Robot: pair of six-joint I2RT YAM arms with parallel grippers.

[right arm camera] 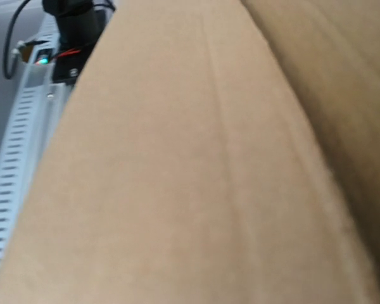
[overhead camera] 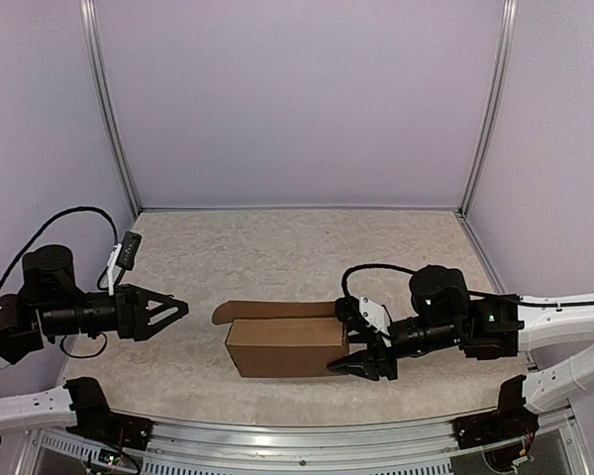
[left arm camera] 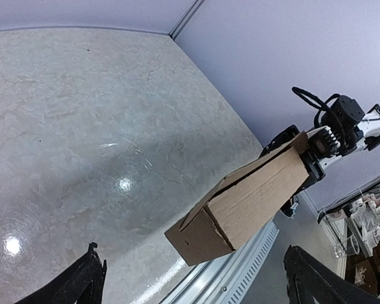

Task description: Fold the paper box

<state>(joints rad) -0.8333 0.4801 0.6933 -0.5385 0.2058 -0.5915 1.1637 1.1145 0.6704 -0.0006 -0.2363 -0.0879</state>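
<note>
The paper box [overhead camera: 285,346] is a brown oblong carton held up above the table's near middle, with a long lid flap [overhead camera: 272,311] standing open behind it. My right gripper [overhead camera: 341,337] is shut on the box's right end, one finger at the back and one at the front. In the right wrist view the paper box [right arm camera: 190,164] fills almost the whole frame and hides the fingers. My left gripper [overhead camera: 168,319] is open, left of the box and apart from it. Its wrist view shows the paper box [left arm camera: 247,202] with its near end closed, ahead of the dark fingers [left arm camera: 82,282].
An aluminium rail [overhead camera: 307,435] runs along the table's near edge just in front of the box. Pale enclosure walls with metal posts [overhead camera: 114,119] close off the back and sides. A black cable and connector [overhead camera: 127,251] loop beside the left arm.
</note>
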